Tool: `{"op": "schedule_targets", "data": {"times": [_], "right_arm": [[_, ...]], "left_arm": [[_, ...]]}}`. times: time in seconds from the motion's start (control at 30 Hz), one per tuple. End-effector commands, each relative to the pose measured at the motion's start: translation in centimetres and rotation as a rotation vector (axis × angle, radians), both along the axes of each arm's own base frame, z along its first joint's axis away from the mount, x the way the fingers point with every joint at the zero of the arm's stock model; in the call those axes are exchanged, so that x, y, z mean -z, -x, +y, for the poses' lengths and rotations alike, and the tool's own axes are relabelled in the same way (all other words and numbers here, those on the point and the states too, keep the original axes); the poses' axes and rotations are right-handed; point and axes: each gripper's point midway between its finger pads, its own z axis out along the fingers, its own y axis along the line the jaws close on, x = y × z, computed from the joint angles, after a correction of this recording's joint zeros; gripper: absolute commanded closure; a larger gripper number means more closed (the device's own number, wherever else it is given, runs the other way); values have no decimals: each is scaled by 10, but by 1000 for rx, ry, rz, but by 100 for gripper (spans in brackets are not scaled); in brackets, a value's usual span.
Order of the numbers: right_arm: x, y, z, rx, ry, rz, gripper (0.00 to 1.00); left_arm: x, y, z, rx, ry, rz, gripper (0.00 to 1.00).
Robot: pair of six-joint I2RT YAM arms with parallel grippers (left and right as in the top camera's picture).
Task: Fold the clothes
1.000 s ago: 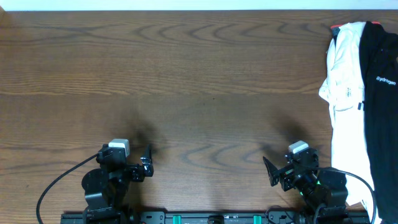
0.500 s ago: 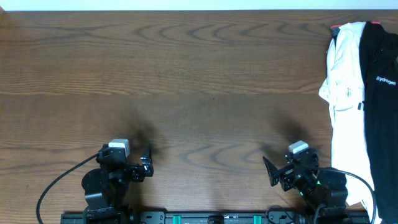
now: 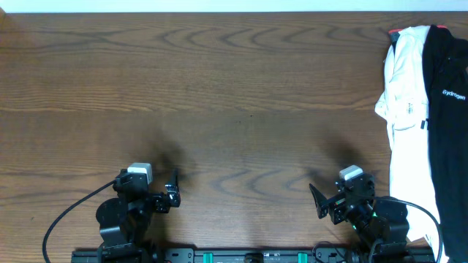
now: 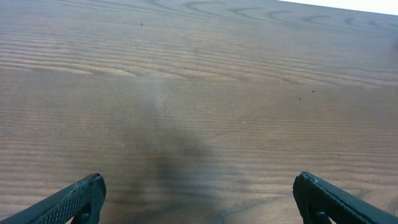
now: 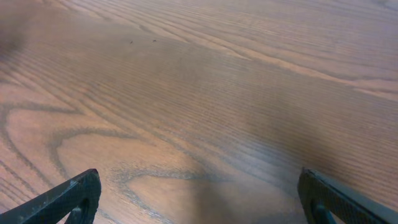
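Evidently before the first fold, left gripper (image 3: pixel 172 191) and right gripper (image 3: pixel 319 203) sit wide open at six o'clock; next, likely fetching the black T-shirt (image 3: pixel 447 146) from three o'clock on the bench (image 3: pixel 234 88)

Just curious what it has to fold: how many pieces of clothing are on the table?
2. A black T-shirt lies at the right edge of the table, with a white garment bunched beside it, toward the middle. More may lie beyond the frame.

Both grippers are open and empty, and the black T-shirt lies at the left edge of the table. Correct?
No: the overhead view shows the black T-shirt at the right edge of the table, beside the white garment. The left gripper and right gripper are open and empty.
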Motion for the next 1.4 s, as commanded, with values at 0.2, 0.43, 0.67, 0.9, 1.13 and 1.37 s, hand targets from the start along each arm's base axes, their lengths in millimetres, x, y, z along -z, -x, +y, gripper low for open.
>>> {"op": "schedule_targets", "data": {"times": [0.2, 0.43, 0.67, 0.9, 1.13, 1.37], "right_arm": [[-3, 2, 6, -40, -18, -13, 1], [-20, -6, 8, -23, -63, -73, 1], [-30, -7, 8, -13, -87, -85, 1], [-59, -15, -1, 70, -107, -21, 1], [-80, -39, -5, 126, -68, 226, 1], [-118, -68, 17, 69, -97, 583, 1]], "left_arm": [[6, 1, -3, 15, 12, 13, 2], [-30, -1, -5, 13, 41, -76, 2], [-70, 2, -10, 38, 43, -128, 2], [-93, -5, -9, 33, 64, 18, 2], [-112, -29, 5, -20, 55, 311, 2], [-143, -45, 7, -18, 82, 572, 2]]}}
